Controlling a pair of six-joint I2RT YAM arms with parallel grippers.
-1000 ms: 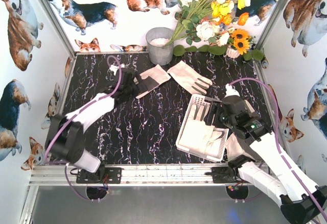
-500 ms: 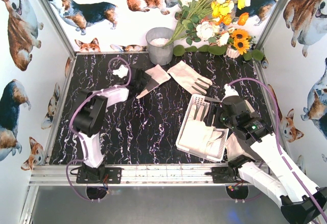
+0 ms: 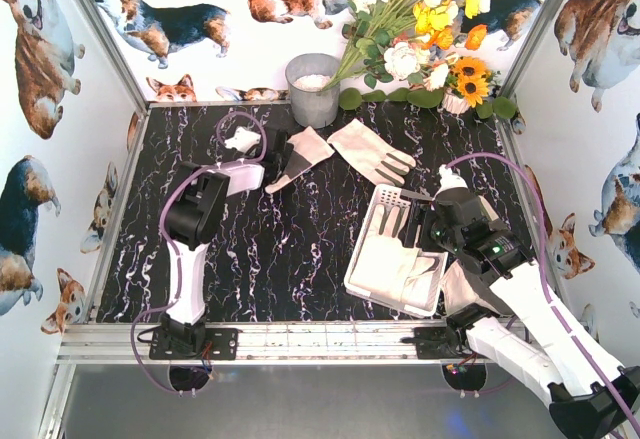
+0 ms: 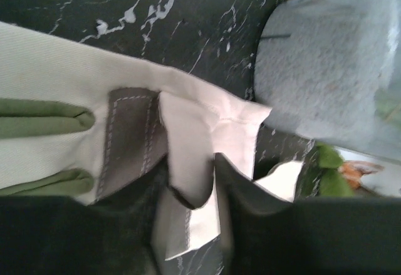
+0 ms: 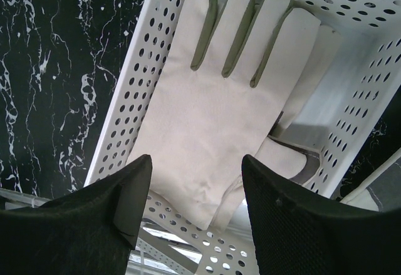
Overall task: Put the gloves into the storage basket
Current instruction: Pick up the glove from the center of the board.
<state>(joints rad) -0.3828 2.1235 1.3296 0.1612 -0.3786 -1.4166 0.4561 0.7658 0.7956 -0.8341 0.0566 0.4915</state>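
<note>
A cream glove [image 3: 308, 145] with a grey palm patch lies folded at the back of the table. My left gripper [image 3: 279, 155] is at its left edge. In the left wrist view the left gripper [image 4: 191, 170] is shut on a fold of this glove [image 4: 81, 112]. A second glove [image 3: 375, 151] lies flat just to the right, untouched. The white perforated storage basket [image 3: 360, 251] sits at the right front with gloves [image 5: 219, 99] lying inside. My right gripper [image 5: 195, 162] hovers open above the basket [image 5: 135, 93], holding nothing.
A grey metal bucket [image 3: 313, 89] stands at the back, close behind the pinched glove, and shows in the left wrist view as the bucket [image 4: 326, 68]. A bunch of artificial flowers [image 3: 420, 29] fills the back right corner. Corgi-print walls enclose the table.
The left arm reached farther back and right to the folded glove and its jaws closed on the glove's edge. The right arm and basket have not moved.
</note>
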